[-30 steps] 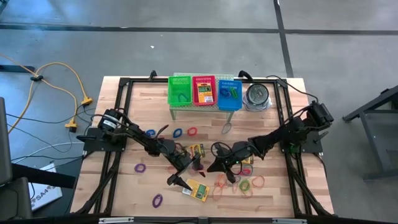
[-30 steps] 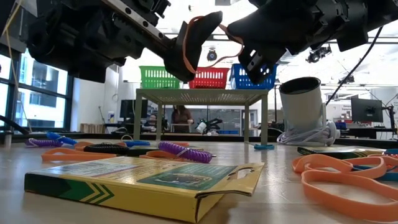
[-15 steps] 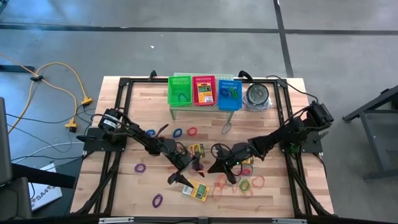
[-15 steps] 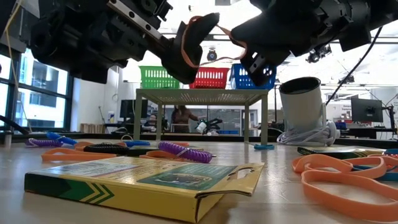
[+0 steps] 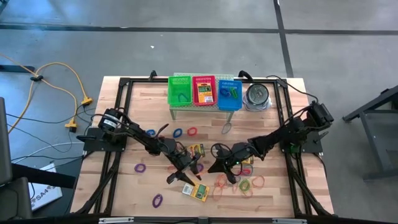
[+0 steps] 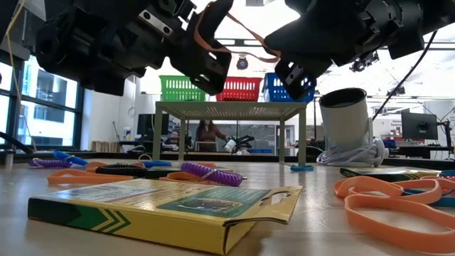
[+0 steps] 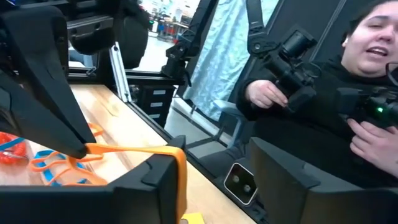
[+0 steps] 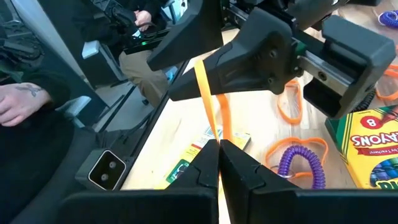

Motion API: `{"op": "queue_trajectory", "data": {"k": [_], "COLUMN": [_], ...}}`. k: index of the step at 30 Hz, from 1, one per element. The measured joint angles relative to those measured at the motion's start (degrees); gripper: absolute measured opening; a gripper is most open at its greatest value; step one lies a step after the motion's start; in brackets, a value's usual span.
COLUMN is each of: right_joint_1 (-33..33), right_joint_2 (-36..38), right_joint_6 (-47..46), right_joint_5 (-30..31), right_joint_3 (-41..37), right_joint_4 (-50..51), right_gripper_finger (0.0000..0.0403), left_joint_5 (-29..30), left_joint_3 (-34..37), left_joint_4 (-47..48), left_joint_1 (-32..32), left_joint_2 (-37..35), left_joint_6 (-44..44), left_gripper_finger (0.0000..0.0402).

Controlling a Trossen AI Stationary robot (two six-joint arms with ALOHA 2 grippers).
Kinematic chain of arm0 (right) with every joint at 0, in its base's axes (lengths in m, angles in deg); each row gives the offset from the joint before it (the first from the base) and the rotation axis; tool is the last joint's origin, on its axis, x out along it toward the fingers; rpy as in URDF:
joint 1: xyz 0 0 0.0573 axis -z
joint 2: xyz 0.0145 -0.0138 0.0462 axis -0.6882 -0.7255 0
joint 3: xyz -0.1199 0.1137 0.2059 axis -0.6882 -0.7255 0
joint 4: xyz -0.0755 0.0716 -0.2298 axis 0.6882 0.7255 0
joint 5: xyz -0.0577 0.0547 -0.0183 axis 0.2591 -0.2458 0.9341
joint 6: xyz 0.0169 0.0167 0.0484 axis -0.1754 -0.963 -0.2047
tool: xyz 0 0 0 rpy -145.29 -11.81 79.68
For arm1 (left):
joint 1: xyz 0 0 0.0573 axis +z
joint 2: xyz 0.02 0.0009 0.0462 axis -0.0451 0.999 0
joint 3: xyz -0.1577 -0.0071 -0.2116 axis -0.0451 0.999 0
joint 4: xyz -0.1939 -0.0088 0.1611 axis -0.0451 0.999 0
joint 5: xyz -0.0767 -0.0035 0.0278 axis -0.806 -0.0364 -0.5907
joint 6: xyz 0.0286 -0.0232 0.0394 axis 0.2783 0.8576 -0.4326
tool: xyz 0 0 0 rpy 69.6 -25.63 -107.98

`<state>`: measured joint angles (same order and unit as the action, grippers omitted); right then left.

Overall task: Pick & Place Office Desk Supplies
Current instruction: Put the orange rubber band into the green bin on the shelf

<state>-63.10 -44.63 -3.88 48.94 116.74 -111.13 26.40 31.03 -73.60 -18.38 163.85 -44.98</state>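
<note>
An orange rubber band point(image 6: 242, 32) stretches in the air between my two grippers above the table's middle. My left gripper point(image 5: 185, 174) reaches in from the left, its fingers apart, one of them through the band's loop. My right gripper point(image 5: 213, 167) comes from the right, shut on the band's other end. Below lie crayon boxes point(image 5: 198, 191) point(image 5: 196, 150) flat on the wood. Loose bands lie around them: purple point(image 5: 140, 167), blue point(image 5: 177, 132), red point(image 5: 191, 131) and an orange cluster point(image 5: 244, 185). My left gripper has the orange band hooked around one finger point(image 7: 155, 180). The band's end point(image 7: 180, 163) bends over that finger's inner edge, in the gap between the two fingers. The fingers come level from the table's left. The band is clear of the table and drawn taut. My right gripper pinches the band's other end point(image 8: 214, 127) between its two fingertips, coming from the table's right and slanting slightly down. Both strands run taut from the tips up to my left gripper's finger point(image 8: 186, 43), clear of the table.
Green point(image 5: 180, 90), red point(image 5: 204, 91) and blue point(image 5: 229, 93) baskets stand on a small rack at the far edge, with a round tin point(image 5: 257, 96) to their right. A purple coil band point(image 8: 298, 162) lies near a crayon box point(image 8: 373, 149). A person point(image 7: 348, 93) sits beyond the table.
My left gripper's fingers have drawn closer together around the band's end, though a gap remains. Both hands have kept their places, and the orange band stays stretched between them above the table.
</note>
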Motion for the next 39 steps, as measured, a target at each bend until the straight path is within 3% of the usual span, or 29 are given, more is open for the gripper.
{"op": "queue_trajectory", "data": {"k": [8, 15, 22, 26, 33, 36, 39], "right_joint_1": [0.0, -0.1, -0.7, -2.1, -2.9, -2.9, -2.9], "right_joint_2": [0.0, 0.0, 0.0, 0.0, 0.0, 0.0, 0.0], "right_joint_6": [0.0, -1.5, -5.0, -2.7, -0.8, 2.2, 3.1], "right_joint_5": [-0.3, -0.3, 0.0, 0.1, 1.0, -3.2, -6.6], "right_joint_3": [0.0, 0.0, 0.0, 0.0, 0.0, 0.0, 0.0], "right_joint_4": [0.1, 0.4, 0.1, 0.1, 0.0, 0.1, 0.3], "right_gripper_finger": [0.0002, 0.0002, 0.0011, 0.0045, 0.0146, 0.018, 0.0199], "left_joint_5": [0.0, 0.0, -0.3, -1.5, -1.7, -1.9, 0.3], "left_joint_3": [0.0, 0.0, 0.0, 0.0, 0.0, 0.0, 0.0], "left_joint_4": [0.0, 2.4, 2.5, 2.5, 2.8, 5.8, 12.9], "left_joint_1": [0.0, 0.0, 0.0, 0.0, 0.0, 1.0, 1.1], "left_joint_2": [0.0, 0.0, 0.0, 0.0, 0.0, -0.9, -3.8], "left_joint_6": [1.7, 2.2, 2.1, 2.1, 7.5, 12.9, 12.4], "left_gripper_finger": [0.0098, 0.0014, 0.0001, 0.0001, 0.0, 0.0, 0.0]}}
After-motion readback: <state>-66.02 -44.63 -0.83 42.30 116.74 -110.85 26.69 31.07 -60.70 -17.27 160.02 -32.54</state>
